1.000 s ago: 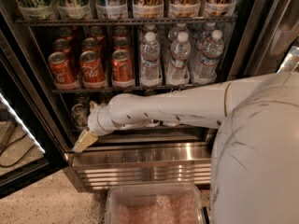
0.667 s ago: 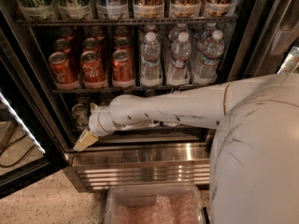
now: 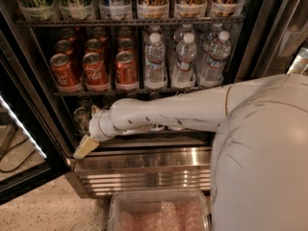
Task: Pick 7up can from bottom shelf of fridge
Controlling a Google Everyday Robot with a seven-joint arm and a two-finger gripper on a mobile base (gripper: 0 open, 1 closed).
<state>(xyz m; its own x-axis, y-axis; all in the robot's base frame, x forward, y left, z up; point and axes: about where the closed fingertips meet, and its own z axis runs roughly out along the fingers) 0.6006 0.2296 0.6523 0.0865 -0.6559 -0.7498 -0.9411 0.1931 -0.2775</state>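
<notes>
Clear plastic makes up the bin (image 3: pixel 159 211) on the floor in front of the fridge (image 3: pixel 248 37), and pale pink bubbled wrapping lies inside it. On the top rack, see-through tubs (image 3: pixel 156 8) hold tall drinks whose labels cannot be read. One rack down, red Coca-Cola cans (image 3: pixel 96 70) fill the left half and water bottles (image 3: pixel 185 59) the right. The white arm (image 3: pixel 168 114) reaches across the fridge from the right, just above the bottom shelf (image 3: pixel 159 141). The gripper (image 3: pixel 84 147) hangs at the shelf's front left corner, its tan tip angled down toward the ribbed steel base (image 3: pixel 144 172). It is wide open, and nothing shows in its grasp. The 7up can (image 3: pixel 81 118) stands on the bottom shelf at the left, just behind the wrist, silver top up, with another like it beside. Against the pictures from a second ago, the arm and gripper have shifted slightly left, and the cans sit where they were.
</notes>
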